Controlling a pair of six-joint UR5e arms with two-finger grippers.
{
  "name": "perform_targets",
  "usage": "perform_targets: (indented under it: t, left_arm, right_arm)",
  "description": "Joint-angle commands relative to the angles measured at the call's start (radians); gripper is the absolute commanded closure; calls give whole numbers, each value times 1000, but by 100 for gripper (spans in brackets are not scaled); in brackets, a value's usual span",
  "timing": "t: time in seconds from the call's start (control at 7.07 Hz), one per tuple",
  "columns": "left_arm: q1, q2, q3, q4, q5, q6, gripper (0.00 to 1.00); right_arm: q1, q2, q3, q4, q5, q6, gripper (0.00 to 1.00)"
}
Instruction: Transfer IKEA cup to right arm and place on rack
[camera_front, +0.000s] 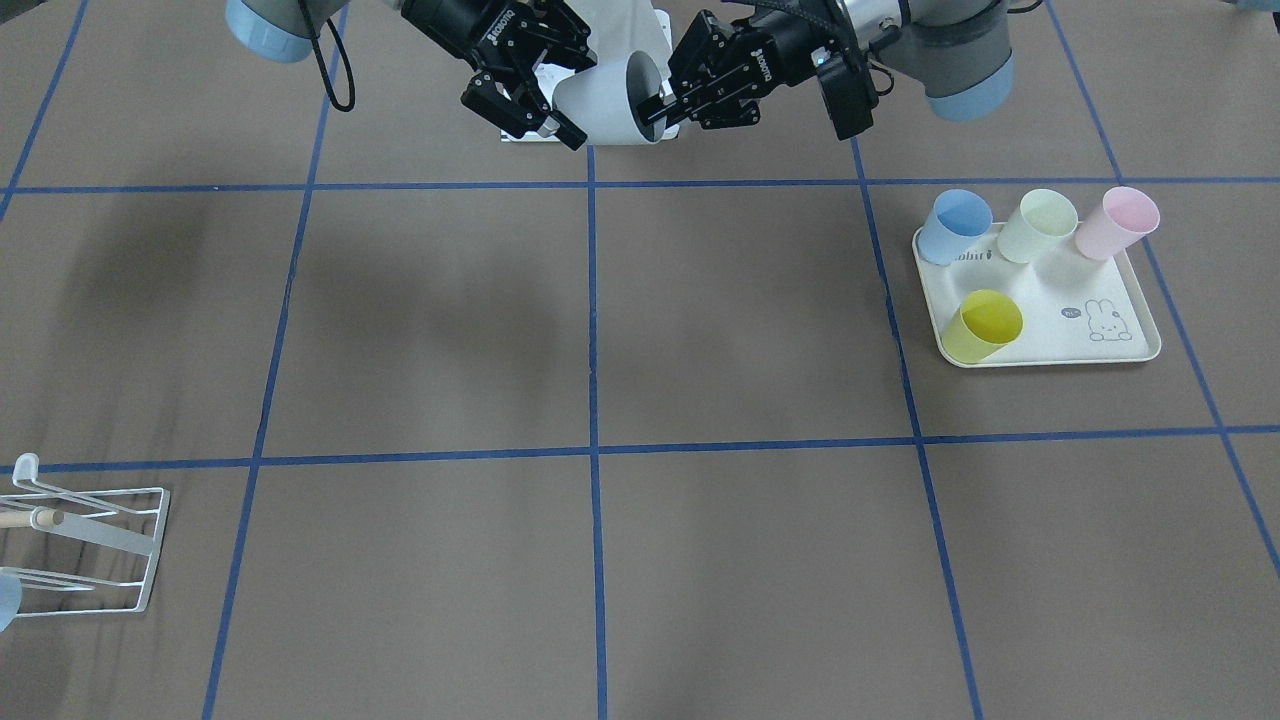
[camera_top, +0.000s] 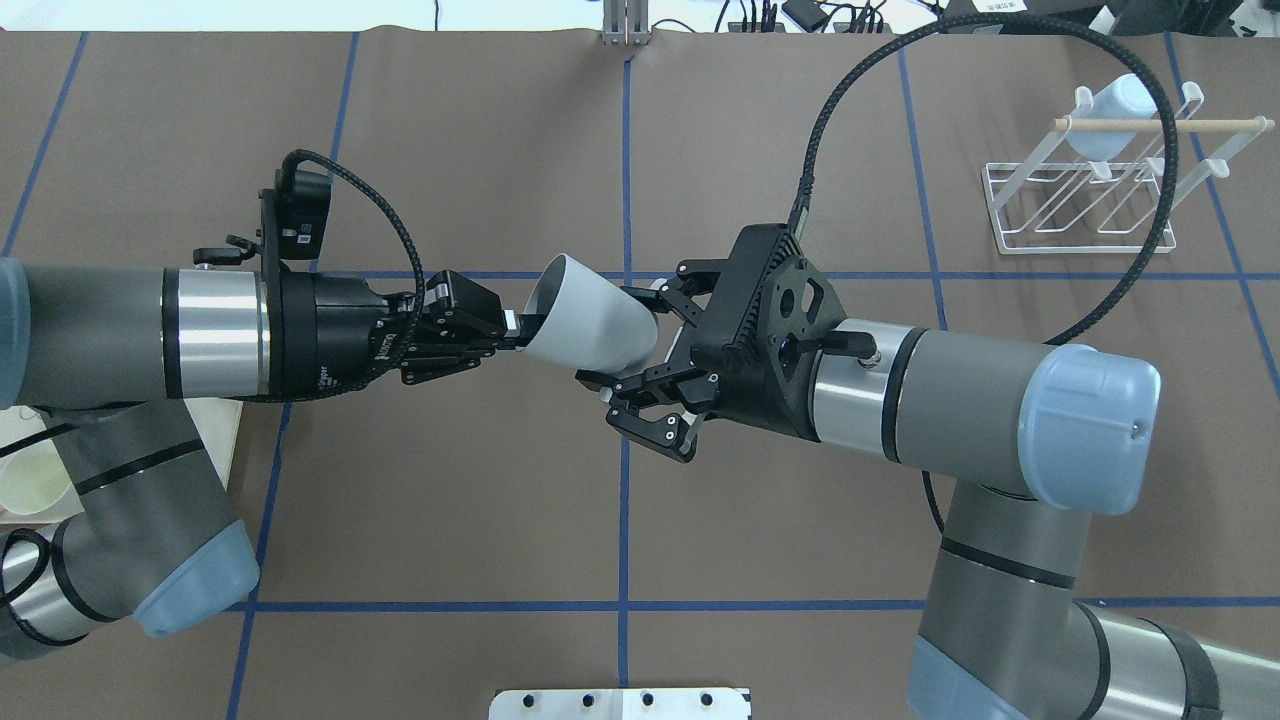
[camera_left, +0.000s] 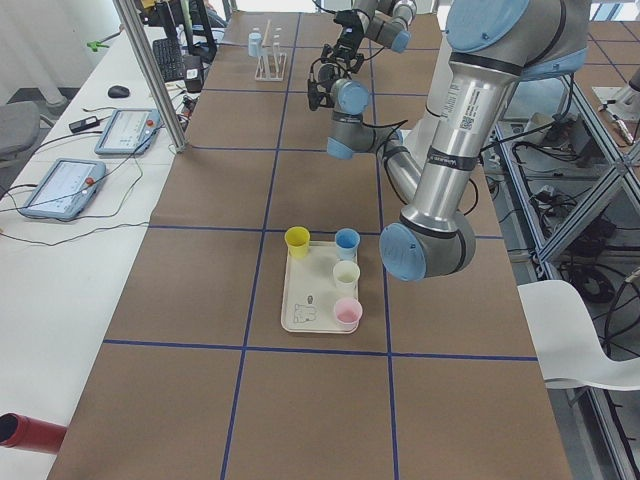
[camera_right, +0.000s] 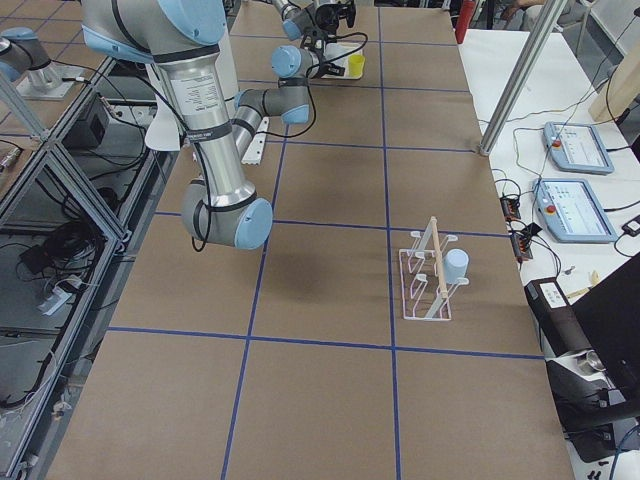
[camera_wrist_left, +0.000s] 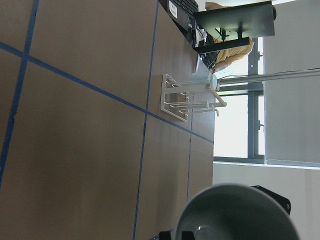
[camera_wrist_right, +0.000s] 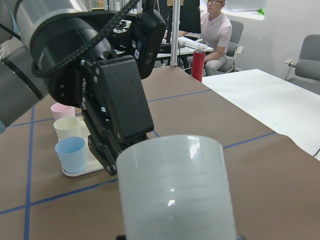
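A pale grey IKEA cup (camera_top: 590, 320) hangs on its side above the table's middle. My left gripper (camera_top: 508, 338) is shut on its rim, one finger inside the mouth. The right arm (camera_top: 1000, 400) comes in opposite, and its gripper (camera_top: 645, 360) is shut on the cup's base with one finger on each side. From the front the cup (camera_front: 610, 100) sits between the right gripper (camera_front: 545, 85) and the left gripper (camera_front: 660, 105). In the right wrist view the cup's base (camera_wrist_right: 175, 190) fills the foreground. The white wire rack (camera_top: 1090, 200) stands far right.
A pale blue cup (camera_top: 1110, 115) hangs on the rack's prongs. The cream tray (camera_front: 1130, 330) with a rabbit drawing holds blue, cream, pink and yellow cups on the left arm's side. A person (camera_wrist_right: 215, 35) sits at a desk beyond the table's end.
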Motion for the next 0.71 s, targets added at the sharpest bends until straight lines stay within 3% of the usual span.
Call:
perform_targets:
  t: [0.0,0.28,0.57]
  left_arm:
    - [-2,1,1,2,1,0,0]
    - [-20,13,-7,5,-12,3,0]
    - [-112,42,-33,122,-90,114,0]
  right_arm:
    - [0,-1,-1,0,0,2,59]
    - [4,-4,15,-2,6,-5,62]
    - [56,-38,51,-59,32,-6,73]
